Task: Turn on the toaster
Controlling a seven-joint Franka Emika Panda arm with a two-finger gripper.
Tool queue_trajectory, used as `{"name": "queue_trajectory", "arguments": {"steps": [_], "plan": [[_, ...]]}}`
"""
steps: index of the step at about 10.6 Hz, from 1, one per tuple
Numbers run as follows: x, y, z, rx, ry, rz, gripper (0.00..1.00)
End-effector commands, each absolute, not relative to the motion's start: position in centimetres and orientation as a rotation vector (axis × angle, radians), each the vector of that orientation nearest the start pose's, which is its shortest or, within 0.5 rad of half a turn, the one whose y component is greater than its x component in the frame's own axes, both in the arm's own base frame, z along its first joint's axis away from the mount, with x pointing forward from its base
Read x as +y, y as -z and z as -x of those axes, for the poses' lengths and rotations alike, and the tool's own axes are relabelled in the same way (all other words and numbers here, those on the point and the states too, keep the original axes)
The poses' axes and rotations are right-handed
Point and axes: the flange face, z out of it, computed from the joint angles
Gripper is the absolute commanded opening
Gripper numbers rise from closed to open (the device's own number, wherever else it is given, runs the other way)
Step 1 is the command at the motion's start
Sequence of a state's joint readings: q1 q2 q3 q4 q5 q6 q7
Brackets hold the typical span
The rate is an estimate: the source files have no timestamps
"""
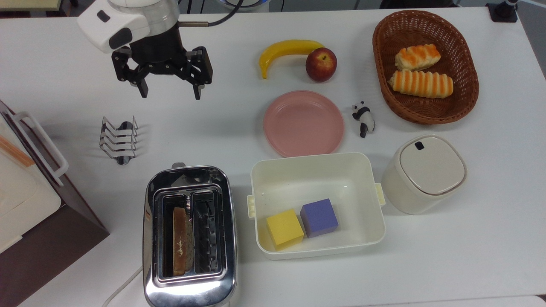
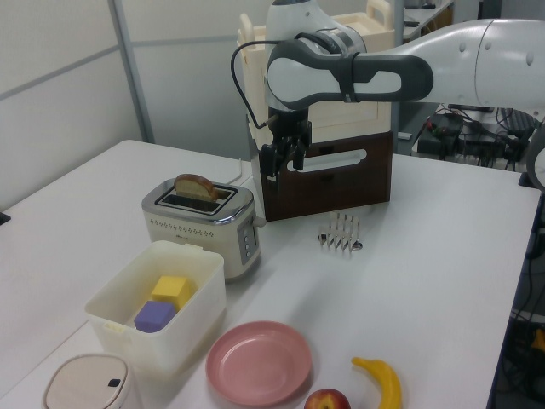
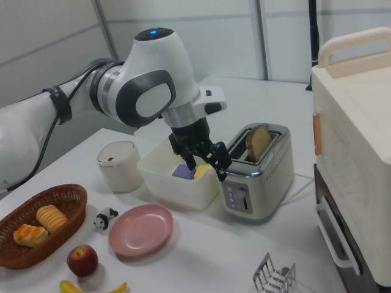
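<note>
While the hand [image 1: 169,90] hangs released above the table [image 1: 239,123], it should descend squarely onto the lever [image 3: 244,199] at the toaster [image 1: 190,234] end, pressing straight down.

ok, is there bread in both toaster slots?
No. In the top view the toaster holds a single bread slice, in the slot on the top view's left; the other slot is empty.

toaster [image 1: 190,281]: glossy chrome (mirror-like) | basket [image 1: 467,96]: woven wicker | plate [image 1: 303,123]: matt
</note>
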State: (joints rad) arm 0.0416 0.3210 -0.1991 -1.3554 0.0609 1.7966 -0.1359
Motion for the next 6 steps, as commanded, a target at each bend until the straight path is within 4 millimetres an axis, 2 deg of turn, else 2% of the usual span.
{"name": "queue_trajectory", "arguments": {"steps": [1, 6], "plan": [[-8.73, -56.39, -64.78, 0.046, 0.162, 3.122, 1.0], [-9.11, -56.51, -64.61, 0.051, 0.154, 3.129, 1.0]]}}
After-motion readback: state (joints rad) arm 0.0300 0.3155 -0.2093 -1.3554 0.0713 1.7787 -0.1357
